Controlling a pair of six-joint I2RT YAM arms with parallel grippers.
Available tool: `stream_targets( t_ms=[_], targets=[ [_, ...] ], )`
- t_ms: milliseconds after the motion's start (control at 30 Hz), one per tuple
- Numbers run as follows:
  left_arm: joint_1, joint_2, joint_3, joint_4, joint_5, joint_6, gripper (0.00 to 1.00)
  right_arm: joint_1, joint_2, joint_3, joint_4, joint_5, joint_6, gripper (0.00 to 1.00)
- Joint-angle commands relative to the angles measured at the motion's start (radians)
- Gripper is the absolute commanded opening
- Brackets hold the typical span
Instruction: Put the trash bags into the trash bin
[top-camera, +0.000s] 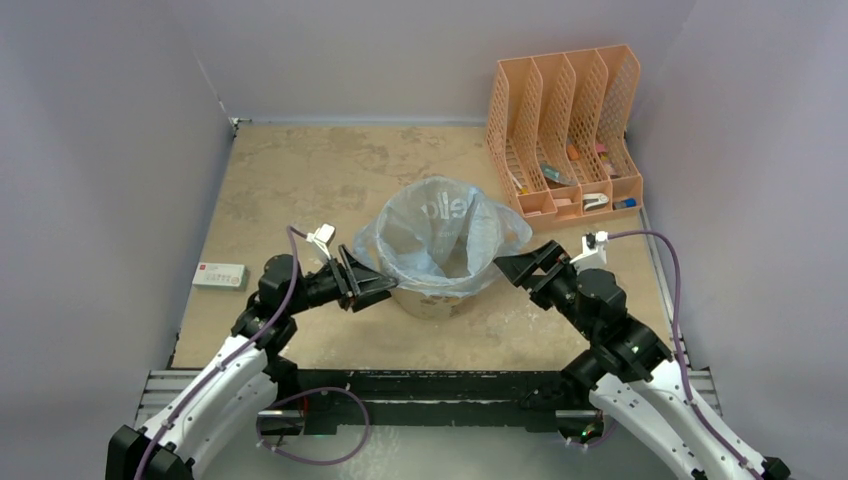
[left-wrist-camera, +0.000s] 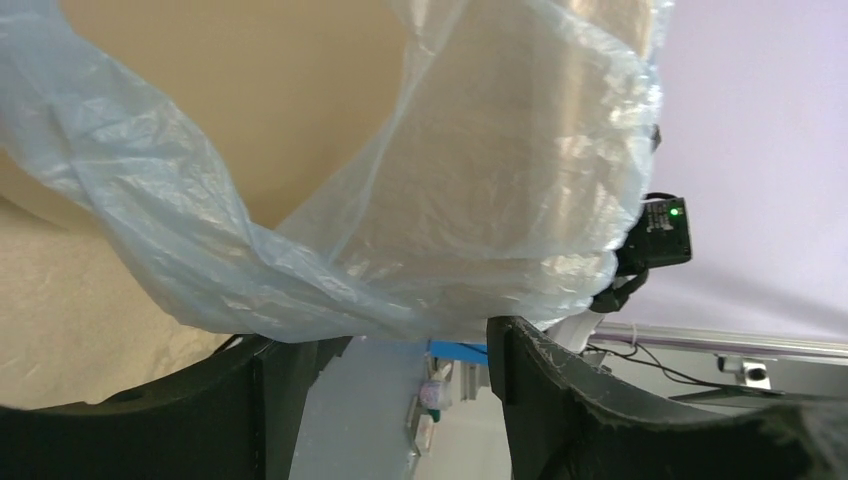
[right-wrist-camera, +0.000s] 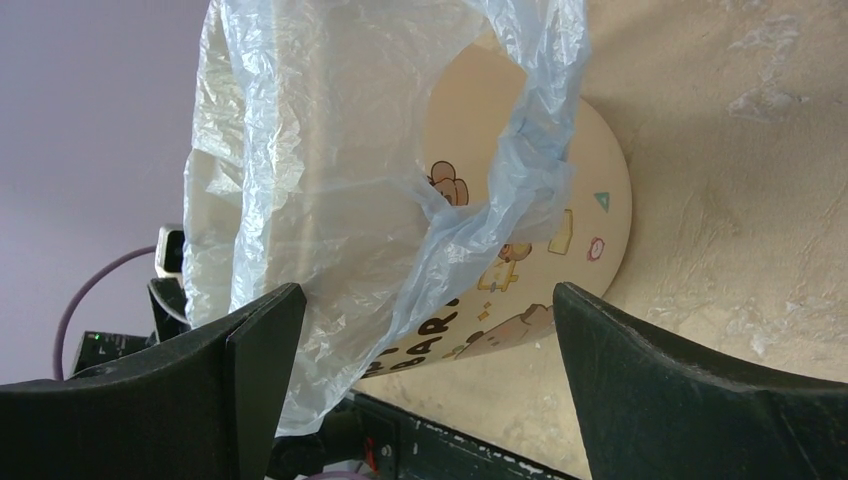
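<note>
Our left gripper (top-camera: 368, 280) sits at the left side of the trash bin (top-camera: 430, 302), its jaws apart. From its wrist view, a crumpled fold of the trash bag (top-camera: 440, 235) lies right at the fingertips, and we see nothing pinched between them. Our right gripper (top-camera: 515, 268) faces the bin from the opposite side with its jaws spread wide and released, close to the plastic but gripping nothing.

We see the pale-blue translucent bag sitting in the bin with its mouth open upward. Its crinkled edge billows above the rim and spills over the outside on both flanks. From the right wrist, the plastic hangs partway down the cream wall, and the brown cartoon prints and lettering show below it. The bin stands upright near the middle of the tan table (top-camera: 300, 180), between the two grippers.

An orange mesh file organizer (top-camera: 565, 110) stands at the far right corner, and a small white box (top-camera: 220, 275) lies near the left edge.
</note>
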Motion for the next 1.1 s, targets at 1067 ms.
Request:
stream_targets(
  t_ms=[1067],
  targets=[
    [-0.006,0.053,0.02,-0.12,-0.074,0.275,0.66,0.001,0.102,-0.077,0.331,-0.514,-0.227,0.9]
  ],
)
